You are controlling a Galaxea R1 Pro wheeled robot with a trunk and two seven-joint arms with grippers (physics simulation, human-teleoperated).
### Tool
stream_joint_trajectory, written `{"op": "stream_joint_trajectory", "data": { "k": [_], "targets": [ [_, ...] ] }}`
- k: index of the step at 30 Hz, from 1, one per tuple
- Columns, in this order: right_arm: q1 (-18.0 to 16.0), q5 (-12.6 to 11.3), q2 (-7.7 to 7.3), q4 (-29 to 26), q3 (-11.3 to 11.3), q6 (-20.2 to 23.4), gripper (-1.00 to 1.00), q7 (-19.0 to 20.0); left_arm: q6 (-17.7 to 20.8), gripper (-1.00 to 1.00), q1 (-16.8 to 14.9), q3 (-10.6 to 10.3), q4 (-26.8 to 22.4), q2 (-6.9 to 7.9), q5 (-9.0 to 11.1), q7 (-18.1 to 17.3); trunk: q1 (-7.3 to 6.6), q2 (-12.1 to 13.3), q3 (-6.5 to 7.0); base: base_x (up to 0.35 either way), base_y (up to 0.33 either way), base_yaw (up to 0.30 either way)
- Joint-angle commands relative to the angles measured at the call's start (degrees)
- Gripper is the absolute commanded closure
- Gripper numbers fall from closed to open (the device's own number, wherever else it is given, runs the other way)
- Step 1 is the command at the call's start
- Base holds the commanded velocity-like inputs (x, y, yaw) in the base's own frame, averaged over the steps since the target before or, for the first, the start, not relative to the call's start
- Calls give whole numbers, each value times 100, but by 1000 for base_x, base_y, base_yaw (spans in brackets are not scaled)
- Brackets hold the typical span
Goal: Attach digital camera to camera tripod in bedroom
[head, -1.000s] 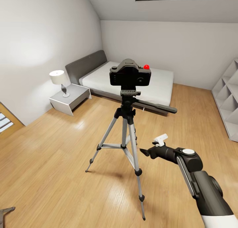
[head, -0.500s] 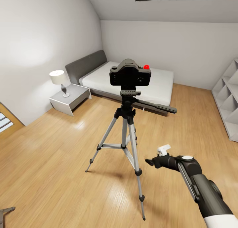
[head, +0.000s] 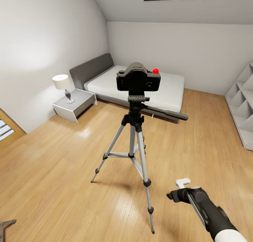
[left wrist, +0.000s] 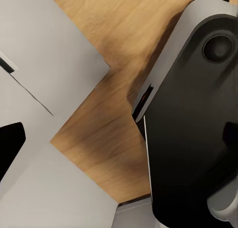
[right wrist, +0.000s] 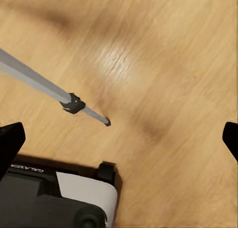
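1. We're looking at the tall camera tripod (head: 135, 143) with three thin silver legs and black joints, standing on the light wood floor (head: 63, 179) of the attic bedroom.
2. The small matte-black digital camera (head: 138, 80) with its bright red round button sits right on top of the tripod's head plate, upright and level.
3. The tripod's long black pan handle (head: 165, 113) sticks out from the head, on the side nearer the white shelf unit (head: 242, 108).
4. Behind the tripod we see the low grey bed with a white mattress (head: 140, 82), and beside the bed a white and grey nightstand (head: 74, 104) carrying a white-shaded table lamp (head: 63, 85).
5. Our right gripper (head: 173, 195) hangs low beside the tripod's nearest leg, well apart from the camera; in the right wrist view its two dark fingertips (right wrist: 10, 141) stand wide apart with nothing between them, and a tripod leg (right wrist: 54, 94) and its foot show on the floor below.
6. For the left gripper (left wrist: 10, 148) we see one dark fingertip over grey panels and wood floor; we cannot tell how far its jaws are apart.
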Motion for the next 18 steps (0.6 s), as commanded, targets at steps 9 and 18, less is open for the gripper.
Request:
{"op": "stream_joint_trajectory", "data": {
  "k": [9,18],
  "targets": [
    [-4,-5,-7,1535,-222,-910,-100,-284,-24,-100,-4,-47,2,-52,45,1,3,-10,-9,0,0,0],
    [-4,-18,-12,2406,-542,-1441,-100,-288,-34,-100,26,-45,6,-146,49,-6,3,-10,-9,0,0,0]
  ]
}}
